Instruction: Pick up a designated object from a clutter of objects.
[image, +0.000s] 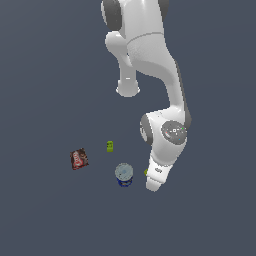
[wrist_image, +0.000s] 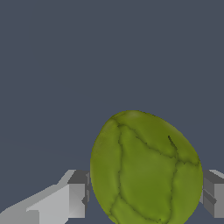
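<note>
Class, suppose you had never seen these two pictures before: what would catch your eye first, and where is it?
In the wrist view, a big olive-green lumpy blob fills the space between the hand's two grey fingers. In the exterior view, the large white arm reaches down from the top, almost hiding that blob. To its left on the dark floor sit a blue can, a tiny green block and a red-brown packet.
</note>
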